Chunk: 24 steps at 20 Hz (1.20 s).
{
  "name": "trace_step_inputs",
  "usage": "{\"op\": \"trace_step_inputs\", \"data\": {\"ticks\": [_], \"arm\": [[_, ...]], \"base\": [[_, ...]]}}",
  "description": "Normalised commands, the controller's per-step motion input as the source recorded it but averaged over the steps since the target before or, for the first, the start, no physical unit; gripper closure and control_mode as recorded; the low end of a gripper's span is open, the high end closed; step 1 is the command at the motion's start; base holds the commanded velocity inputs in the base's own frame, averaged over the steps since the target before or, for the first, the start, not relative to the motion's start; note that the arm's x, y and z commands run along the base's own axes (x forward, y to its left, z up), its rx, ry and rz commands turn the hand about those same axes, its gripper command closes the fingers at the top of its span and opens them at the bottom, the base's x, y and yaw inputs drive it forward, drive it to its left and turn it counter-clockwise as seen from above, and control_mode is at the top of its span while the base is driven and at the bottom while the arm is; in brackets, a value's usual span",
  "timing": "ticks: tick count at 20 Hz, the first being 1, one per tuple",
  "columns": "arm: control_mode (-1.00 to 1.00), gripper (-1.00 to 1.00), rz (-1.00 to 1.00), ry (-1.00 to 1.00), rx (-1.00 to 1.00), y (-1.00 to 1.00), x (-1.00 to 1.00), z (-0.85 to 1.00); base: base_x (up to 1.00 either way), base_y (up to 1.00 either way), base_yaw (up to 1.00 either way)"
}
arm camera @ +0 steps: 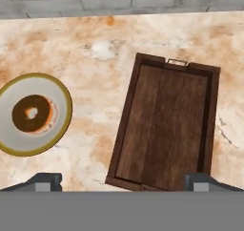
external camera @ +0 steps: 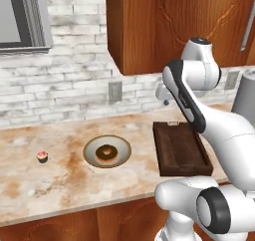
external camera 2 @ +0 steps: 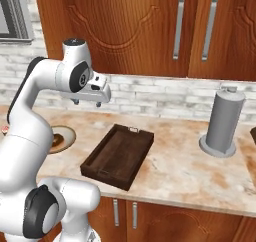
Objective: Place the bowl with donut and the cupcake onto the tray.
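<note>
A wide shallow bowl (external camera: pixel 89 153) with a tan rim sits on the counter, and a chocolate ring donut (external camera: pixel 105 152) lies in its middle. In the hand view the bowl (arm camera: pixel 61 118) and donut (arm camera: pixel 31 113) are at the left, and the dark wooden tray (arm camera: pixel 164 125) is at the right, empty. The tray (external camera: pixel 179 150) lies to the right of the bowl. A tiny pink-frosted cupcake (external camera: pixel 42 156) stands far left on the counter. My gripper (arm camera: pixel 123 182) hangs high above the tray's near edge, open, nothing between its fingers. It also shows as the gripper (external camera 2: pixel 86 103) in the right base view.
A grey paper towel holder (external camera 2: pixel 222 123) stands on the counter right of the tray (external camera 2: pixel 117 156). Wooden wall cabinets (external camera: pixel 164 26) hang above, over a brick backsplash with an outlet (external camera: pixel 115 91). The counter's front edge (external camera: pixel 74 207) runs close to the base.
</note>
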Motion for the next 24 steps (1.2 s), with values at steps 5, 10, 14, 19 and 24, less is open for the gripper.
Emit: {"op": "trace_step_inputs", "data": {"ticks": [5, 10, 14, 19, 24], "arm": [[1.00, -1.00, 0.00, 0.00, 0.00, 0.00, 0.00, 0.00], [1.00, -1.00, 0.00, 0.00, 0.00, 0.00, 0.00, 0.00], [1.00, -1.00, 0.00, 0.00, 0.00, 0.00, 0.00, 0.00], [1.00, -1.00, 0.00, 0.00, 0.00, 0.00, 0.00, 0.00], [1.00, -1.00, 0.00, 0.00, 0.00, 0.00, 0.00, 0.00]], "base": [[0.00, 0.39, 0.00], [0.00, 0.39, 0.00], [0.00, 0.39, 0.00], [0.00, 0.32, 0.00], [0.00, 0.07, 0.00]]}}
